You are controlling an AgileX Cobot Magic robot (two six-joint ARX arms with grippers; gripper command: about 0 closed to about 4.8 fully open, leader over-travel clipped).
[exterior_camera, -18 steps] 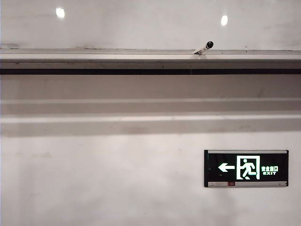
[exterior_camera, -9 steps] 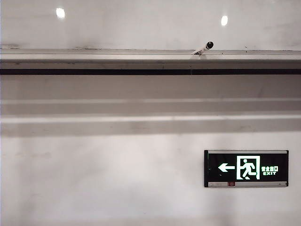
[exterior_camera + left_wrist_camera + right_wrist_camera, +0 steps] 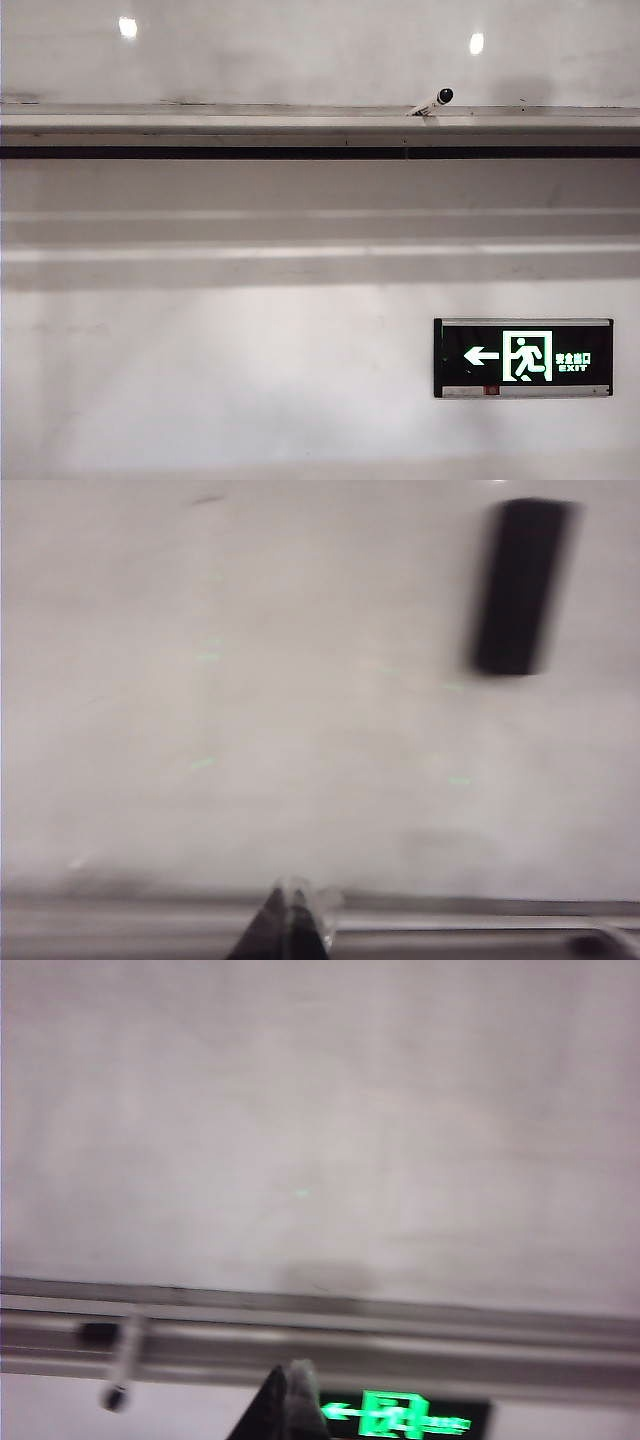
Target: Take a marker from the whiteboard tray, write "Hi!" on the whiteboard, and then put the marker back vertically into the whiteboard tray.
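The marker (image 3: 432,102), a white barrel with a black cap, leans tilted on the whiteboard tray (image 3: 200,125), right of centre, below the glossy whiteboard (image 3: 300,50). Neither gripper shows in the exterior view. In the blurred right wrist view my right gripper (image 3: 290,1385) is shut and empty, in front of the whiteboard tray (image 3: 420,1345) and well to the side of the marker (image 3: 127,1350). In the blurred left wrist view my left gripper (image 3: 295,905) is also shut with nothing in it, and faces the whiteboard (image 3: 250,680) just over the whiteboard tray (image 3: 120,920).
A lit green exit sign (image 3: 523,357) hangs on the matte wall below the tray and also shows in the right wrist view as the exit sign (image 3: 400,1413). A black rectangular block (image 3: 520,585) sits on the whiteboard in the left wrist view. Pale wall mouldings (image 3: 300,235) run under the tray.
The marker and the tray have not moved in the exterior view. A faint shadow has come onto the whiteboard to the right of the marker.
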